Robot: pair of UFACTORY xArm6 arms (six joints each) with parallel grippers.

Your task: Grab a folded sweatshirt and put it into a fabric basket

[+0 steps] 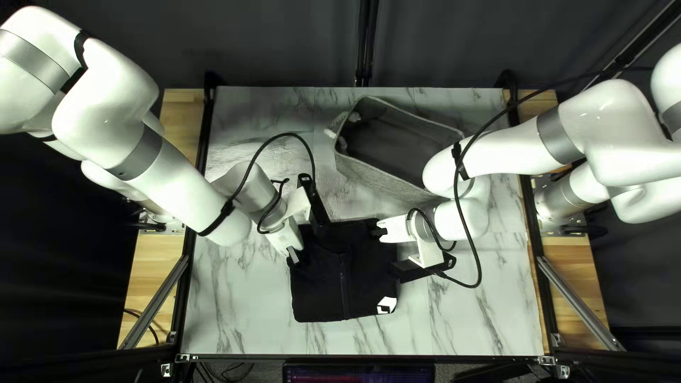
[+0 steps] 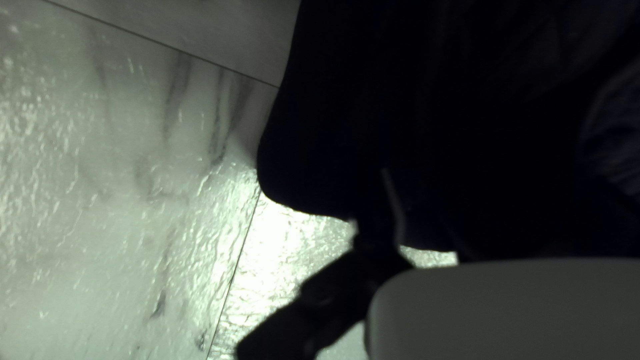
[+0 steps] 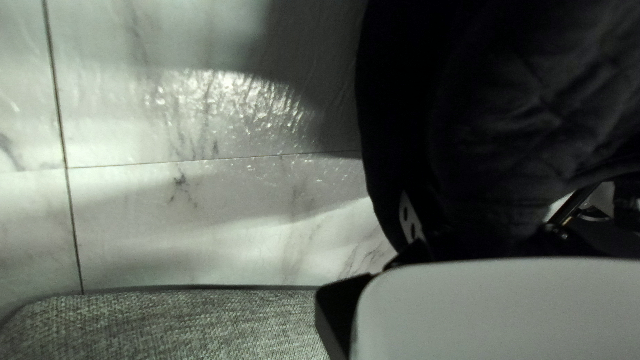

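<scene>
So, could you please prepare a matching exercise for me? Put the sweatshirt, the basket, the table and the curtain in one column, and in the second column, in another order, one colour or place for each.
1. sweatshirt
2. basket
3. table
4. curtain

a. pale, with marble-like veins
b. dark, behind the far edge
c. grey, open at the top
d. black, with a white patch at one corner

Right pairs: 1-d, 2-c, 3-a, 4-b
</scene>
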